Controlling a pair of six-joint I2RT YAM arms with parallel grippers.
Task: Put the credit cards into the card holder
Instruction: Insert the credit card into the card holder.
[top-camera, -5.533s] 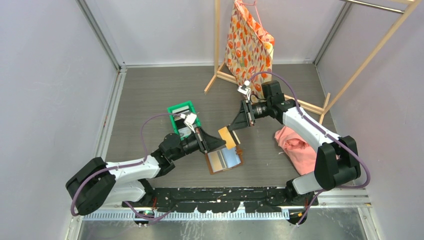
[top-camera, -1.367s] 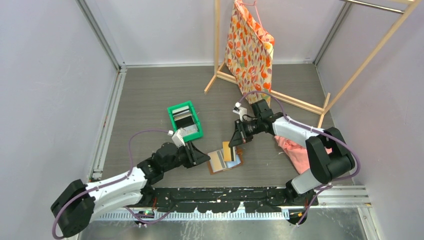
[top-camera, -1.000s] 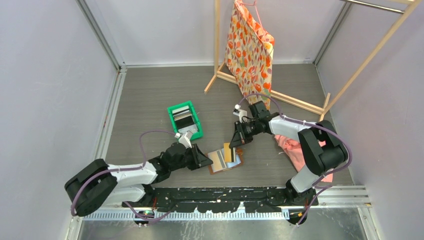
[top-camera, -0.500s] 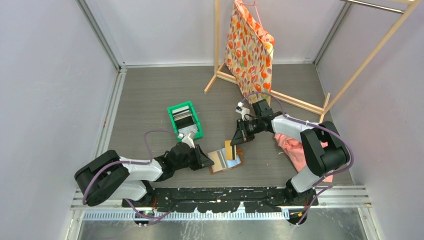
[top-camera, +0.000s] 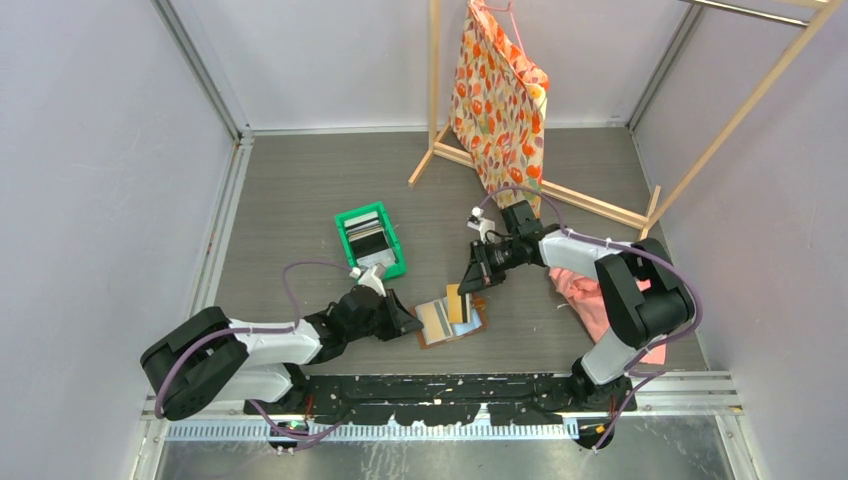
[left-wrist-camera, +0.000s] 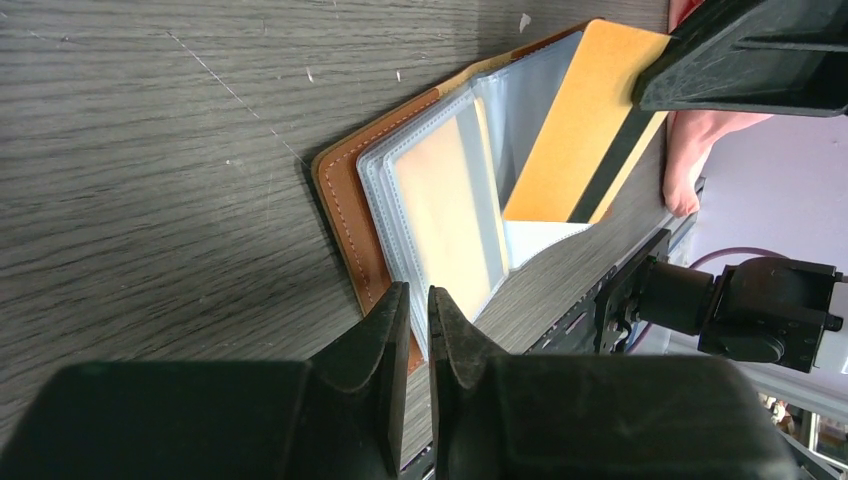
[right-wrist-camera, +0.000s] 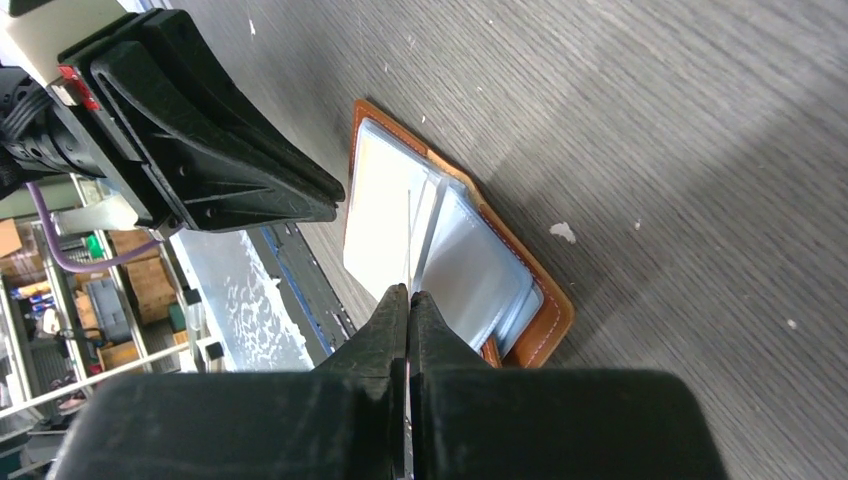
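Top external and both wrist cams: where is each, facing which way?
Top external: overhead behind the arms, looking down; left arm, right arm show.
Left wrist: on left arm, faces the card holder; left tool shows.
Right wrist: on right arm, faces the card holder; right tool shows, pinching the tan card.
Shared: all three see the card holder.

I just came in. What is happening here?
The right pincer is shut on a tan card with a dark stripe, and one end of the card is among the clear sleeves of the open brown card holder. The left pincer, nearly closed, sits at the holder's edge; whether it grips is unclear.
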